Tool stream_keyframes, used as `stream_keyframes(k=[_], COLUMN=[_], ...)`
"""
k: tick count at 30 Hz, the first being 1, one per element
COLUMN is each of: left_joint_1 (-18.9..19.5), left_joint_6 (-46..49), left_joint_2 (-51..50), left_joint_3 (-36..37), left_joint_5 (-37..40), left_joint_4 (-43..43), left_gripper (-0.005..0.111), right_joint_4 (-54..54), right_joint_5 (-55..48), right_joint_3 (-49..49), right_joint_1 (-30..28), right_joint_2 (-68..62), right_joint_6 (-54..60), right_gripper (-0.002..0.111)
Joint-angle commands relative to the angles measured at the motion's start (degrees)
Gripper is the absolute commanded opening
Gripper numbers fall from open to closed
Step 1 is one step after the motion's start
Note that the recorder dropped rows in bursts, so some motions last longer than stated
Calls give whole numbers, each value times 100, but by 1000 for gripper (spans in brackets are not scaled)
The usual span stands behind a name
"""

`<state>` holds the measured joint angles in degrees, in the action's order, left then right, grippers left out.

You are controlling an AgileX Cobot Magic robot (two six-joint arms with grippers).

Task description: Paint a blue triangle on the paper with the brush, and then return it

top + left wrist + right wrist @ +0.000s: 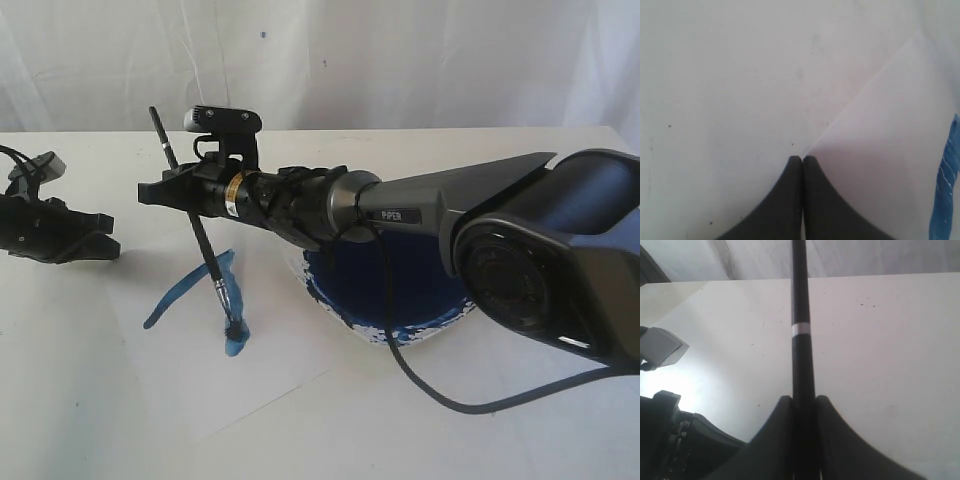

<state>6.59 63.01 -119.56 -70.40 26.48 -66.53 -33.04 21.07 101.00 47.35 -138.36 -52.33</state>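
The brush [195, 225] slants down across the middle of the exterior view, its blue tip touching the paper [120, 350] at the low end of a blue stroke [228, 300]. My right gripper [165, 190] is shut on the black handle [801, 315], which runs up between its fingers in the right wrist view. A second blue stroke [180, 292] runs down-left from the first one's top. My left gripper [105, 240] rests shut at the paper's left edge, empty; its wrist view shows the paper's corner [880, 130] and a blue stroke [945, 185].
A white dish [400, 300] filled with blue paint sits under my right arm, to the right of the paper. A black cable [440, 395] loops over the table in front of the dish. A white curtain [320, 60] hangs behind the table.
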Motion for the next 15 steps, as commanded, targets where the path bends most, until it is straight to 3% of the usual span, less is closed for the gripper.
stream_keyframes(k=[1, 6, 15], left_joint_1=[3, 3, 3], left_joint_6=[10, 10, 10], left_joint_2=[19, 19, 19], left_joint_3=[67, 67, 67], left_joint_5=[-2, -2, -2], left_joint_4=[-67, -67, -67], left_gripper=[0, 0, 0], right_joint_4=[-160, -758, -789], right_joint_5=[-49, -38, 158], right_joint_3=[-22, -22, -22], right_joint_1=[-2, -2, -2], right_joint_2=[57, 57, 57], right_joint_6=[-183, -737, -789], right_gripper=[0, 0, 0])
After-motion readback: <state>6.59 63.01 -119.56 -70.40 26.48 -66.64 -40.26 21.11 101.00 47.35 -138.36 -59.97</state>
